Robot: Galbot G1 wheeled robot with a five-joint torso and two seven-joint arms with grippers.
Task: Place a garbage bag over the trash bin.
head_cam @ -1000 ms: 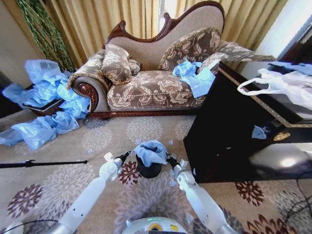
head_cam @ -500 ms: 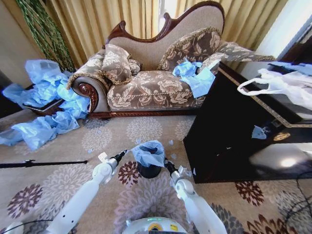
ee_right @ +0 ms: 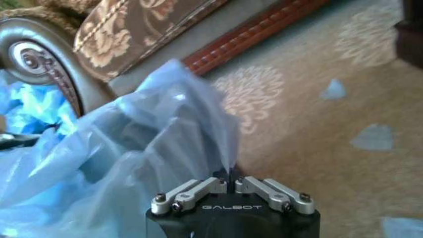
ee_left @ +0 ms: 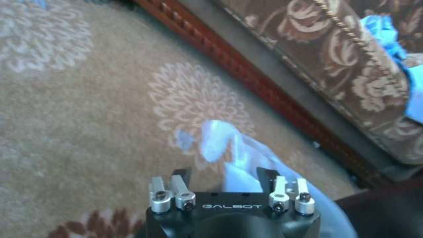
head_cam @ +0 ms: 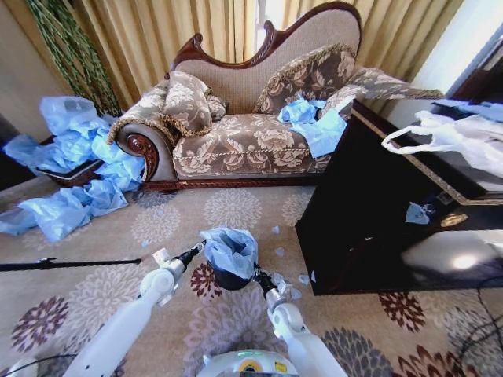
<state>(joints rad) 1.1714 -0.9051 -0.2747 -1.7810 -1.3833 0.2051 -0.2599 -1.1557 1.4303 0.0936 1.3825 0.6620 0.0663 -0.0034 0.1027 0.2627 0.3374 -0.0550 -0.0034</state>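
Draping step: the thin light-blue plastic garbage bag [head_cam: 229, 246] sits over the small black round trash bin [head_cam: 228, 278] on the carpet. My right gripper [head_cam: 258, 276] is pinched on its edge; my left gripper [head_cam: 196, 250] is spread open beside it. Next, I judge, pull the rim down evenly.

Left hand [head_cam: 198, 249] spread wide, right hand [head_cam: 256, 275] pinched closed, both arms reaching forward

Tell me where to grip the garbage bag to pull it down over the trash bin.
Grip the garbage bag at its loose rim, from opposite sides of the trash bin. The film bunches above the bin's mouth, so the hem is likely the easiest part to pinch.
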